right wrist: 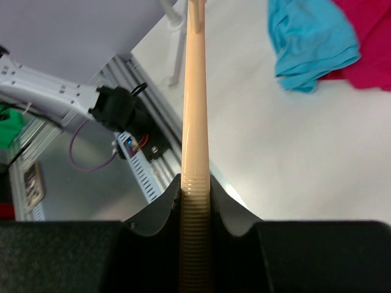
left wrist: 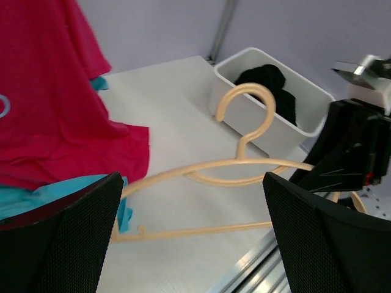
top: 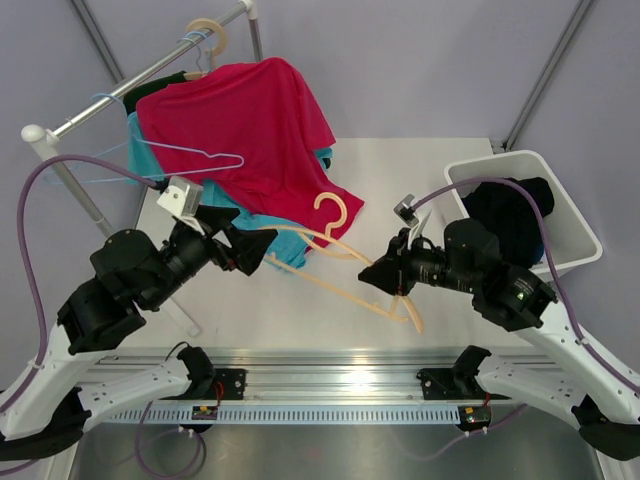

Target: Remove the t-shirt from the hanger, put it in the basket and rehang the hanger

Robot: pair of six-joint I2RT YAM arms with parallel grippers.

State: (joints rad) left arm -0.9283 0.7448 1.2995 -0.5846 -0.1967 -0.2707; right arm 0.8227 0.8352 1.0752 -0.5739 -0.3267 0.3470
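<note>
one bin (top: 572,222) (black cloth (top: 505,210)) near hanger (right wrist: 196,122)

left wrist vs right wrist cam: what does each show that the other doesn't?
Left wrist only: the white bin with a black garment in it, the hanger whole, hook included, and the open left claw.
Right wrist only: a close-up of the right claw shut on the hanger's bar, plus the base rail.
Both: the hanger, the red t-shirt, the teal cloth beside it, and the table.
</note>
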